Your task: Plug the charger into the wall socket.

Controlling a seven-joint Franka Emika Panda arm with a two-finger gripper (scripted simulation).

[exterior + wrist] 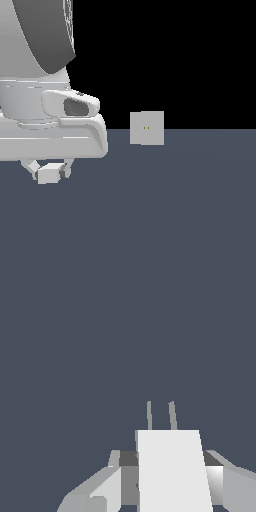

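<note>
The small plain white rectangular block of the charger (pixel 49 174) sits clamped between the arm's short grey fingers (pixel 65 170), which press on its two sides, at about eight o'clock in the exterior view, held just above the flat dark blue-grey table (pixel 170 210). In the wrist view the charger (pixel 172 471) fills the space between the fingers (pixel 100 491), and its two thin grey prongs (pixel 172 415) stick out from its far end over bare table (pixel 100 331). The flat upright light-grey square plate of the wall socket (pixel 147 128), with two tiny orange-brown holes at its centre, stands well apart, toward two o'clock from the charger. The bulky white robot arm (pixel 35 100) fills the nine to eleven o'clock area.
</note>
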